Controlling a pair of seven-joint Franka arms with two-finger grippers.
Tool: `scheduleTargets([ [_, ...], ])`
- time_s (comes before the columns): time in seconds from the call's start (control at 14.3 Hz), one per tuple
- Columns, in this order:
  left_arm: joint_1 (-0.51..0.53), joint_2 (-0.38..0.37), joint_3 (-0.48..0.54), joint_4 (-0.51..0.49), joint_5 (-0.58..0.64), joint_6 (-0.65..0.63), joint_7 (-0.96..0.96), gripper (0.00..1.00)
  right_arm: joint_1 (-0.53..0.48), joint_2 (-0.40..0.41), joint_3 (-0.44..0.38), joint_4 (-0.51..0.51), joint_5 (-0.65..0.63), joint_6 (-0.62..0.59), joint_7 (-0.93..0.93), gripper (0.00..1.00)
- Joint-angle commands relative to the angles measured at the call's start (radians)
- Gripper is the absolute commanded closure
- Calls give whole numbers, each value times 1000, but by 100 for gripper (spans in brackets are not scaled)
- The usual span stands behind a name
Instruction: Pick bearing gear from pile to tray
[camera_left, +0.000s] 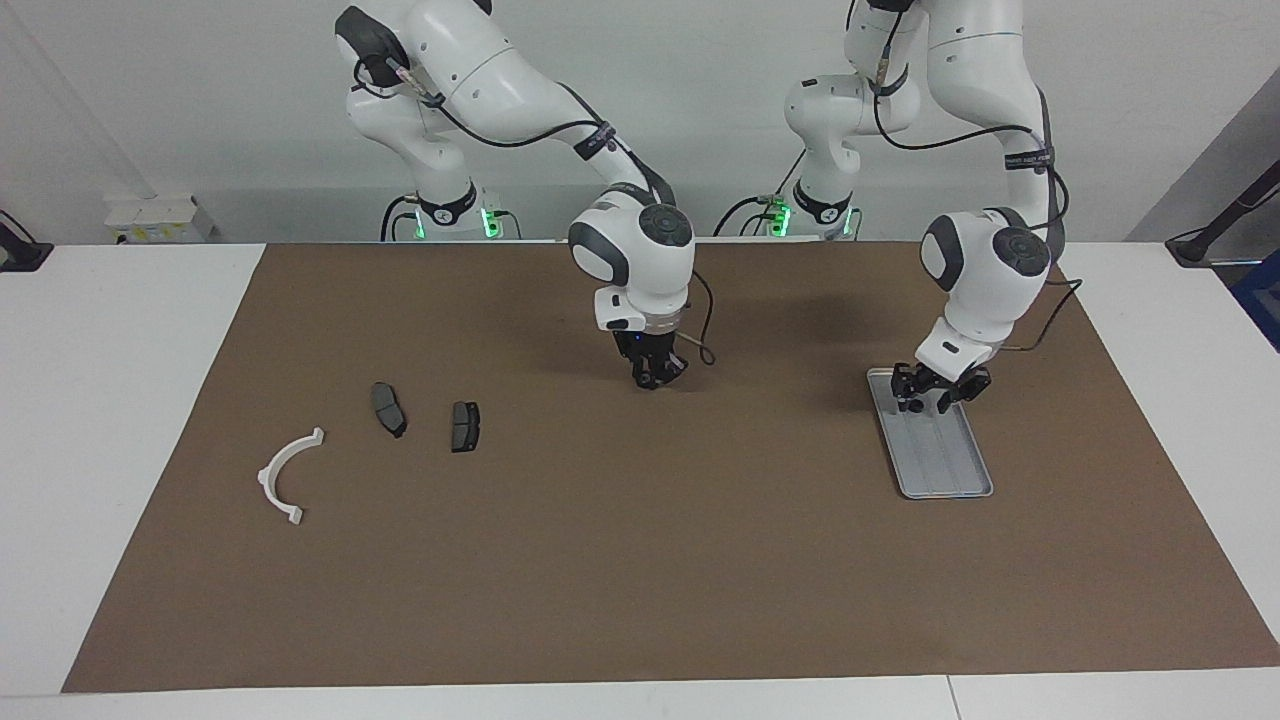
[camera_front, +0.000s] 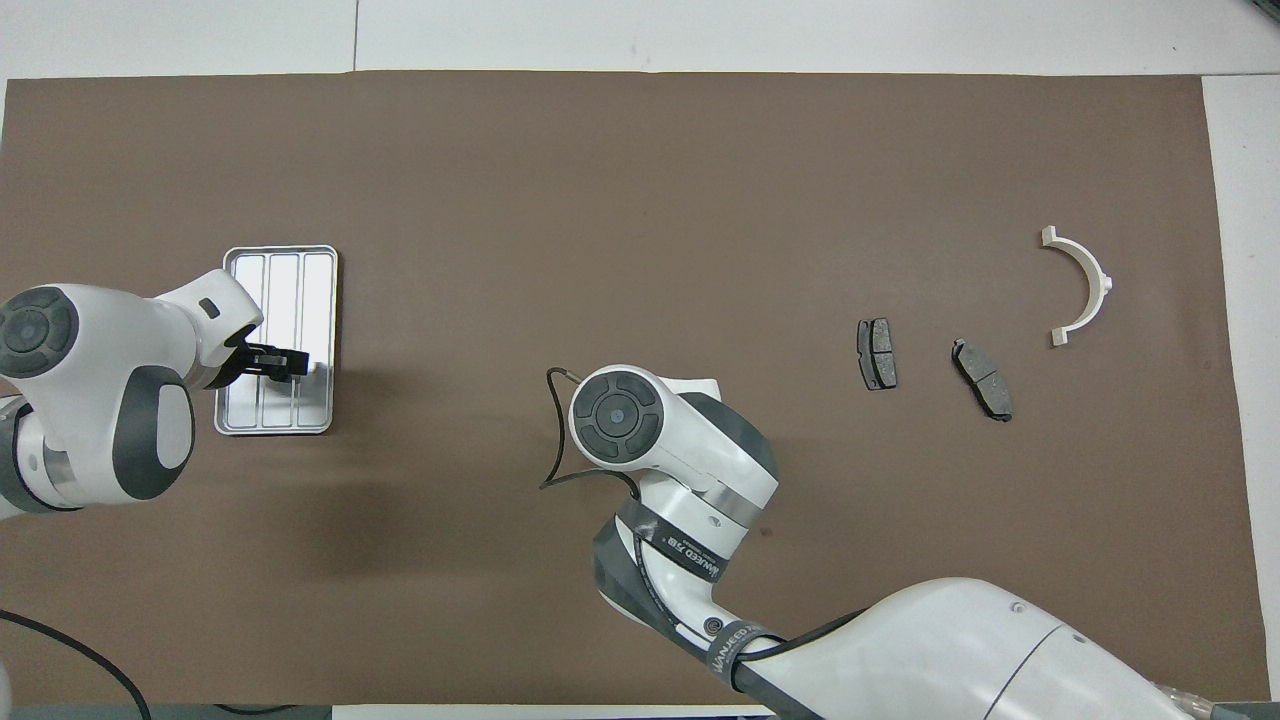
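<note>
Brown matting (camera_left: 640, 580) covers the table; on it the tray (camera_left: 950, 470) lies right beneath the left gripper (camera_left: 938, 392), whose fingers stand spread just above its ribbed floor, which we read as dropping a gear, though we cannot make out the gear itself. Well apart from those fingers, the right gripper (camera_left: 655, 378) hovers over bare mat, fingertips closed on something hidden from view, between tray and brake pads (camera_left: 465, 425)

I note a brown mat (camera_left: 640, 560) spread beneath the jaws of left gripper (camera_left: 938, 398) and right gripper (camera_left: 655, 380). White table (camera_left: 120, 400) borders it. White box (camera_left: 160, 218) by the wall, well apart from the right jaws.
</note>
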Motion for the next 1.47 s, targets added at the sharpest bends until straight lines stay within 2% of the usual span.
scheduleTargets([
  [0.0,-15,-6,9,35,-6,-55,8,6,-2,11,-1,-1,-33,28,24,100],
  [0.07,-15,-4,9,34,-6,-50,6,6,-2,11,1,-1,-33,28,24,100],
  [0.14,-15,-4,7,34,-6,-49,1,6,-5,11,-1,-1,-33,28,26,95],
  [0.28,-30,-4,9,32,-8,-42,-3,6,-8,11,-1,5,-33,22,29,7],
  [0.35,-32,-4,9,32,-8,-44,-12,6,-16,10,-2,12,-33,15,29,0],
  [0.7,-136,-1,7,53,-8,-55,-227,5,-113,-25,5,112,-18,-25,-11,0],
  [0.91,-254,0,7,70,-9,-53,-388,4,-172,-53,10,184,11,-71,-167,0],
  [1.19,-426,16,4,104,-14,-50,-602,4,-306,-85,10,300,127,-241,-675,0],
  [1.4,-549,20,4,106,-21,-41,-733,4,-419,-101,10,370,149,-373,-1085,0],
])
